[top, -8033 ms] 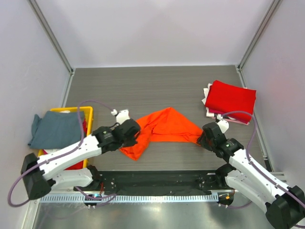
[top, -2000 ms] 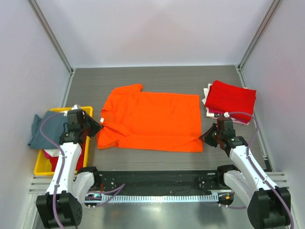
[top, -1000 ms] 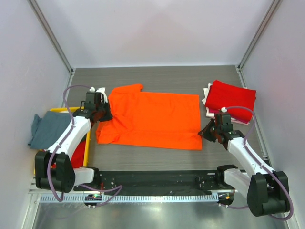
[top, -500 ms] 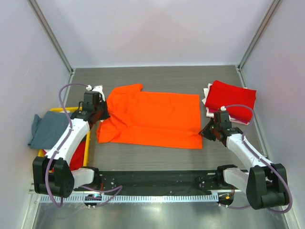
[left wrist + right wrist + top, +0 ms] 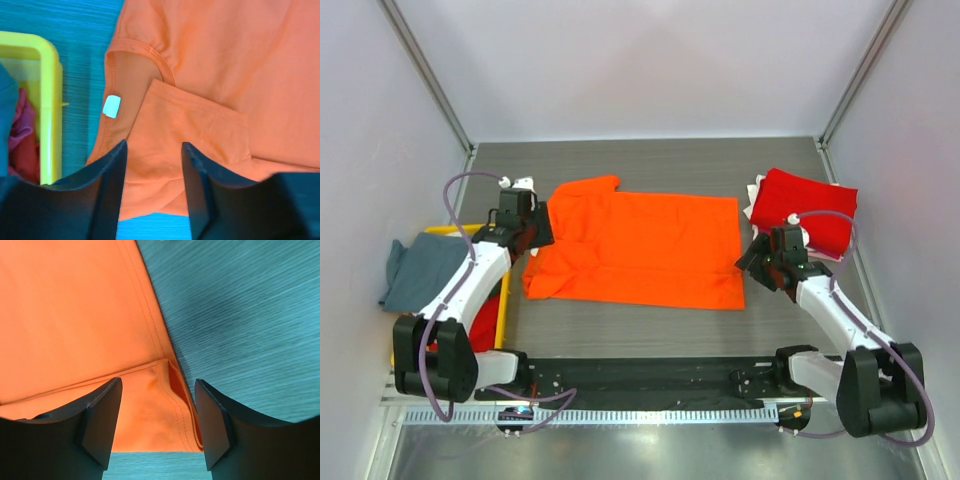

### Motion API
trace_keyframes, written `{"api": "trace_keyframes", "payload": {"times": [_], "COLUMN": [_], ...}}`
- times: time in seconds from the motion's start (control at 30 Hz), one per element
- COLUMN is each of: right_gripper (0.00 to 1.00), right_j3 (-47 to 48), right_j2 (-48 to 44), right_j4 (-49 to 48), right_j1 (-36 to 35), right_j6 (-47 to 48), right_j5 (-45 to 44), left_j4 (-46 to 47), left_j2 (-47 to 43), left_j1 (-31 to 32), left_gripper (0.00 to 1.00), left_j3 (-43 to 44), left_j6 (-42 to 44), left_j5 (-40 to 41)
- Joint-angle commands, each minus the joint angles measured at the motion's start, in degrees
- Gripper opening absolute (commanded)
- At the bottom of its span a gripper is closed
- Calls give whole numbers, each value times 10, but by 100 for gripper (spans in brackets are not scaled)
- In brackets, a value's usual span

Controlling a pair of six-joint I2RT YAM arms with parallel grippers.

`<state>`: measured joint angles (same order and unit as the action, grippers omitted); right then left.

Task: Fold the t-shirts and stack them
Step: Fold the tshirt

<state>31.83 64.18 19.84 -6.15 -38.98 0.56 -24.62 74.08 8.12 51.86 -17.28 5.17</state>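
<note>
The orange t-shirt (image 5: 640, 250) lies spread flat mid-table, collar to the left. My left gripper (image 5: 532, 235) hovers open over its collar end; in the left wrist view its jaws (image 5: 152, 150) stand apart above a sleeve folded onto the orange cloth (image 5: 200, 125), near the white neck tag (image 5: 111, 106). My right gripper (image 5: 757, 262) is open over the shirt's near right corner, where the hem (image 5: 172, 400) is turned over between the spread jaws (image 5: 157, 390). A folded red t-shirt (image 5: 805, 208) tops white and pink ones (image 5: 756, 214) at the right. A grey-blue t-shirt (image 5: 425, 270) drapes over the bin.
The yellow bin (image 5: 503, 232) stands at the left edge, close to my left arm, with red cloth (image 5: 480, 325) inside; its rim (image 5: 50, 100) shows in the left wrist view. A black rail (image 5: 640, 375) runs along the near side. Grey walls enclose the table.
The left gripper has gone from shut to open, the right has opened wider, and both have let go of the orange shirt. The shirt lies as before; the right gripper has moved slightly toward the stack.
</note>
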Motion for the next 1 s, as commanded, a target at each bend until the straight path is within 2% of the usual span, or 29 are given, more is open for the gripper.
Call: {"api": "trace_keyframes", "payload": {"times": [0.0,0.03,0.1,0.13,0.17,0.4,0.53,0.73,0.97], "right_gripper": [66,64,61,55,54,53,54,54,53], "right_j3": [12,9,-7,-15,-23,-80,-95,-114,-126], "right_j2": [-72,-86,-131,-145,-162,-256,-264,-218,-203], "right_j4": [17,37,58,73,84,155,154,130,103], "right_j1": [3,2,1,1,1,-8,-9,-18,-69], "right_j6": [4,0,-13,-35,-47,-110,-120,-126,-149], "right_j5": [-46,-49,-47,-45,-48,-50,-42,-19,-28], "left_j4": [19,12,-11,-20,-40,-99,-98,-95,-90], "left_j2": [-46,-61,-75,-91,-99,-191,-215,-231,-247], "left_j1": [1,1,1,1,1,0,1,1,1], "left_gripper": [50,58,60,61,61,65,64,63,62], "left_j3": [23,21,22,21,21,-38,-78,-118,-132], "left_j6": [-21,-26,-42,-63,-75,-247,-291,-318,-325], "left_j5": [34,42,51,55,52,12,-6,-12,-1]}}
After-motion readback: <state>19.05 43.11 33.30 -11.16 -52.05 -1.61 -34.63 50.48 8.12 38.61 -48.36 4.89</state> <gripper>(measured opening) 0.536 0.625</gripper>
